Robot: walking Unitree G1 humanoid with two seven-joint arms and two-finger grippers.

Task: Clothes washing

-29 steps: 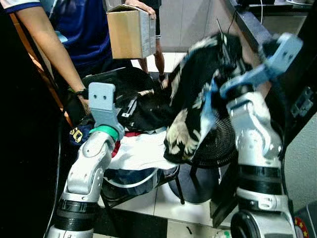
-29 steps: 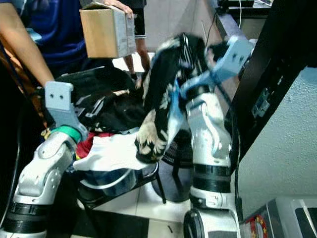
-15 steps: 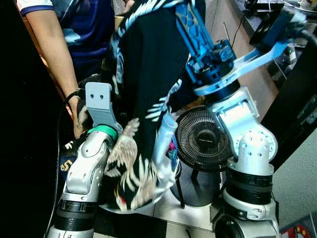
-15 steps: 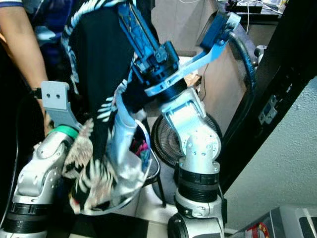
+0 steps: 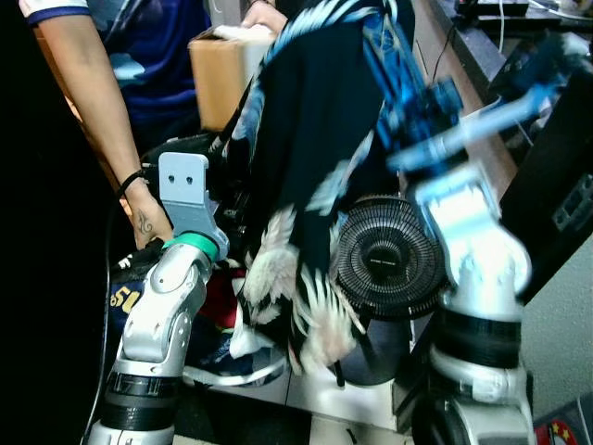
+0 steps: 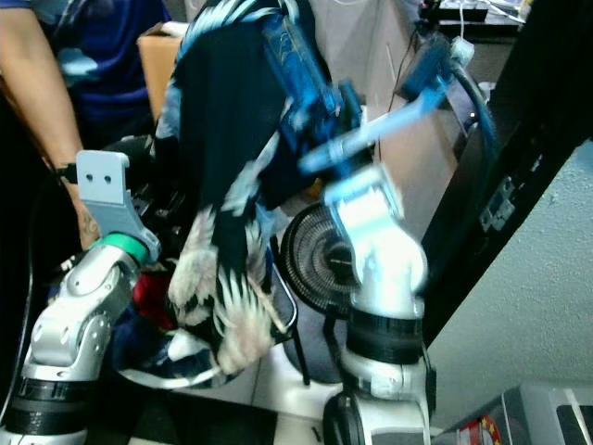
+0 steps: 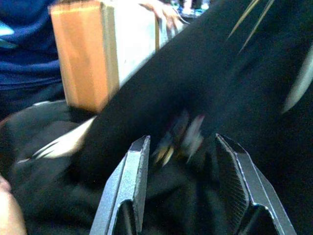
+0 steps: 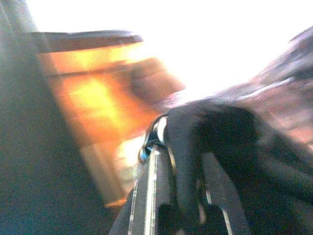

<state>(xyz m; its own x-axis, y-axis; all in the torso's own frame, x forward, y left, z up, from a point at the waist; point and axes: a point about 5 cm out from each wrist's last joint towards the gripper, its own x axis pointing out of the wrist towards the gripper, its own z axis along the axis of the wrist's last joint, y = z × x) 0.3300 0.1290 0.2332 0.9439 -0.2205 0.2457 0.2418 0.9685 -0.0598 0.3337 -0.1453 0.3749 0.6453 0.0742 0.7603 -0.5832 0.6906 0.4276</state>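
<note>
A black shirt with a pale feather print (image 5: 306,148) hangs high in front of me, its hem dangling over the laundry basket (image 6: 283,320). My right gripper (image 8: 182,134) is raised near the top of the head views and is shut on a fold of this dark cloth. The left gripper (image 7: 181,144) stands open, low at the left, with its fingers (image 7: 132,171) pointing at the hanging shirt and the dark clothes behind it. Nothing sits between them. More clothes (image 5: 218,306), red, white and blue, lie heaped in the basket.
A person (image 5: 102,102) stands close at the left, one hand (image 5: 148,222) beside my left arm, holding a cardboard box (image 5: 218,79) behind the shirt. A black floor fan (image 5: 384,260) stands right of the basket. A dark counter edge (image 5: 556,176) runs along the right.
My right arm has lifted the shirt off the basket pile and now carries it up. The hem swings. The left arm holds still.
</note>
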